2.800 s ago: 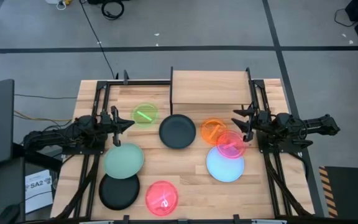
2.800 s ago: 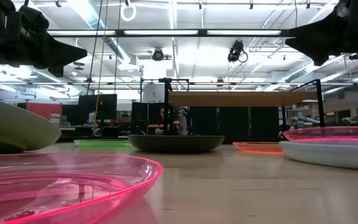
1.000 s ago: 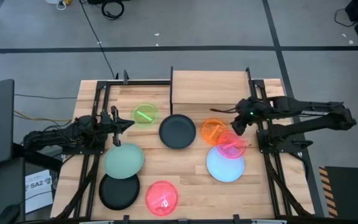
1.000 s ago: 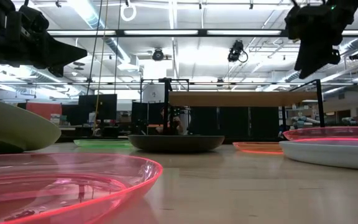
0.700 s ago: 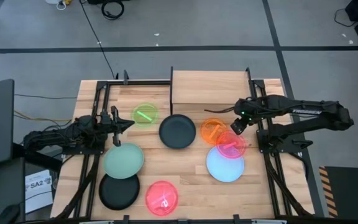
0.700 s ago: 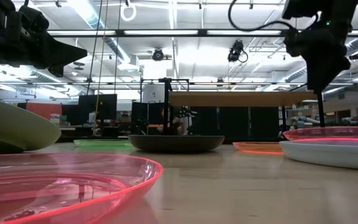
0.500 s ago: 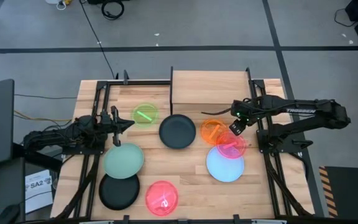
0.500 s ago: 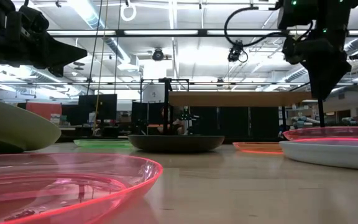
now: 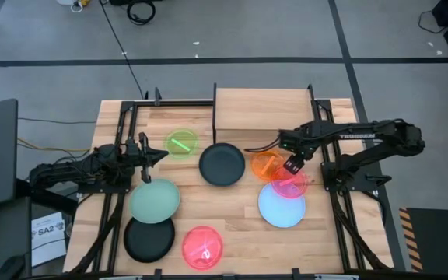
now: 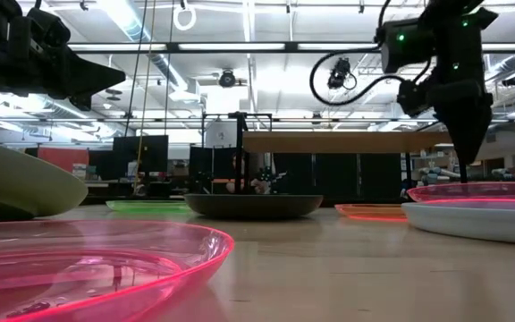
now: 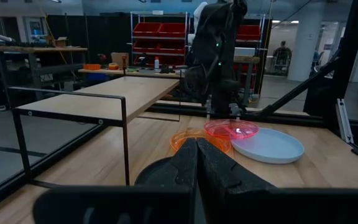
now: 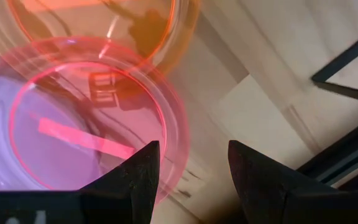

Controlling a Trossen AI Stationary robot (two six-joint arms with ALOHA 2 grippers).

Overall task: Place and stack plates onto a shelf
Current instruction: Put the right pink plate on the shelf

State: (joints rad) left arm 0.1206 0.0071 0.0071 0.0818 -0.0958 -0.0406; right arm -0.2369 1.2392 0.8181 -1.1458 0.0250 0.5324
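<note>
Nothing sat on the shelf [image 9: 261, 109] yet; all eight plates lay on the table [image 9: 348, 233], so the whole job was left. From above, the right gripper [image 9: 292, 164] hung over the pink plate [image 9: 289, 183], which overlapped the orange plate [image 9: 267, 165] and blue plate [image 9: 281, 207]. Only its wrist view showed its fingers [image 12: 138, 171] spread apart, empty, straddling the pink rim. The left gripper [image 9: 145, 150] waited near the green plate [image 9: 181, 144], pinched closed.

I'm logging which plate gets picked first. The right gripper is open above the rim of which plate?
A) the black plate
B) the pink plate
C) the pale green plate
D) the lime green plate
B: the right wrist view shows the right gripper open, its fingers straddling the rim of the pink plate.
</note>
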